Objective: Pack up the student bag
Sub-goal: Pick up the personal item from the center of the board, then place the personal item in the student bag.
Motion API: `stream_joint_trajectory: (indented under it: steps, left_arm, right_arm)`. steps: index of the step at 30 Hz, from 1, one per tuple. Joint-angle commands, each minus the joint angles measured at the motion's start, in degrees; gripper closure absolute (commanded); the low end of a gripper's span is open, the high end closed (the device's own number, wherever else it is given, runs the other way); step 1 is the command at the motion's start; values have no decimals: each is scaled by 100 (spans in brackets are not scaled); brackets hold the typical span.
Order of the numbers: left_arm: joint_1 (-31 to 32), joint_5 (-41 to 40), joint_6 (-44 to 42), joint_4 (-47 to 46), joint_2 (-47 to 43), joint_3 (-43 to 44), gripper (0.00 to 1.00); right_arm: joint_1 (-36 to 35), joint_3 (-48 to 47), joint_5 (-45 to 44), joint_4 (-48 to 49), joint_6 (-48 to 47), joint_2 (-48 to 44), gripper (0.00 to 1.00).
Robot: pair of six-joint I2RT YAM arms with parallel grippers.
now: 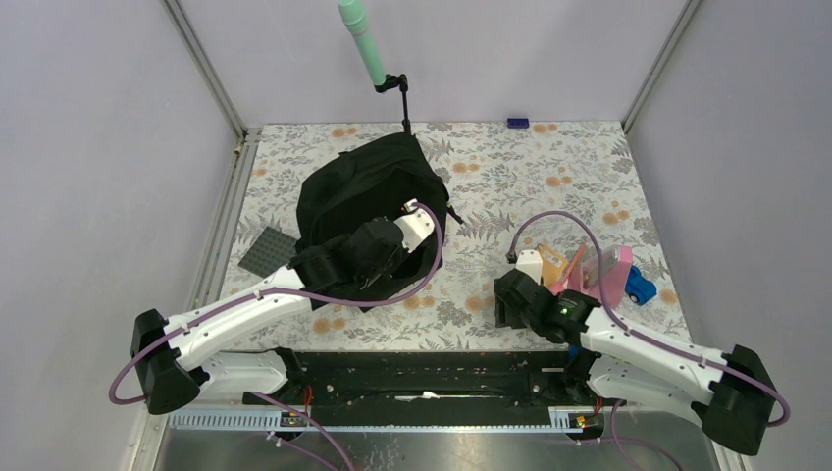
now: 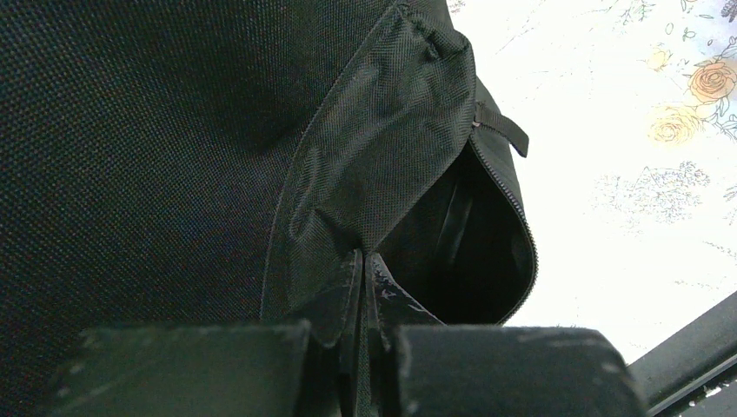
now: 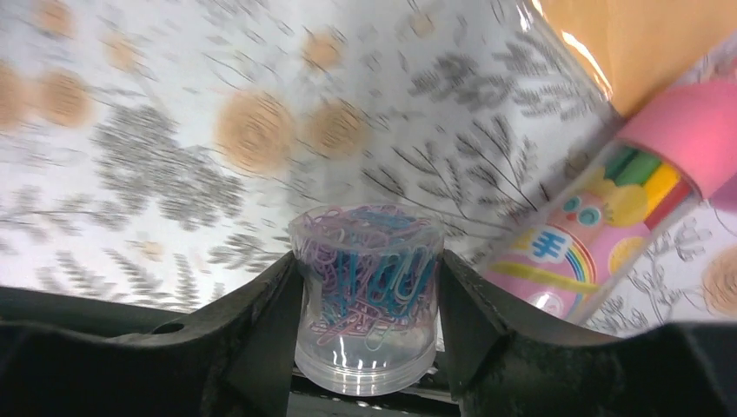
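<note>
The student bag [image 1: 363, 186] is a large black backpack lying at the left centre of the flowered table. My left gripper [image 1: 368, 265] rests against its near side. In the left wrist view that gripper [image 2: 365, 256] is shut on a fold of the bag's fabric [image 2: 382, 156] beside the dark zippered opening [image 2: 474, 252]. My right gripper [image 1: 510, 304] is low at the right front. In the right wrist view its fingers [image 3: 261, 321] press both sides of a clear jar of coloured paper clips [image 3: 367, 295] held just above the table.
A pink pencil case [image 1: 608, 275] lies just right of the jar, seen close in the right wrist view [image 3: 600, 226]. An orange item [image 1: 554, 263] and a blue toy [image 1: 640, 286] lie beside it. A grey studded plate [image 1: 267, 251] sits left of the bag. A green microphone [image 1: 365, 44] stands behind.
</note>
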State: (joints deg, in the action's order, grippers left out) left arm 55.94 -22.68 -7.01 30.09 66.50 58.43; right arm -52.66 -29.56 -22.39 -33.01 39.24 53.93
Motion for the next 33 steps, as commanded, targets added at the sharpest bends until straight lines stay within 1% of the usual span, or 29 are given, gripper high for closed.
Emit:
stream_joint_trajectory:
  steps: [1,4,6,8,11,14,16,21,25,29,33]
  left_arm:
    - [-30,130,69,-118,-120,55,100]
    - [-31,232,67,-142,-165,37,100]
    - [-26,238,68,-152,-179,36,100]
    - [-33,238,68,-152,-169,33,100]
    - [-33,230,76,-150,-177,43,100]
    - [-71,222,86,-151,-181,43,100]
    - [-100,220,85,-148,-197,45,100]
    - [-197,266,102,-161,-195,53,100]
    - [-268,358,127,-183,-207,71,100]
    - [-339,397,163,-204,-211,87,100]
    - [-395,481,171,-238,-250,81,100]
  right_arm:
    - [-58,-457,-60,859,-382,-635,49]
    - [-120,-318,114,2306,-669,-872,52]
    - [-231,-267,159,3400,-861,-740,53]
    - [-437,-339,105,4432,-1203,-432,53]
    - [-751,-519,54,5674,-1656,98,53]
    - [-908,-613,134,6979,-1978,693,53]
    - [-964,-662,188,7533,-2155,1045,54]
    - [-1034,-680,207,8372,-2336,1570,55]
    - [-1035,-657,175,8803,-2439,1917,56]
    - [-1044,-703,156,9021,-2465,2225,56]
    - [-1080,-773,85,9031,-2498,2424,57]
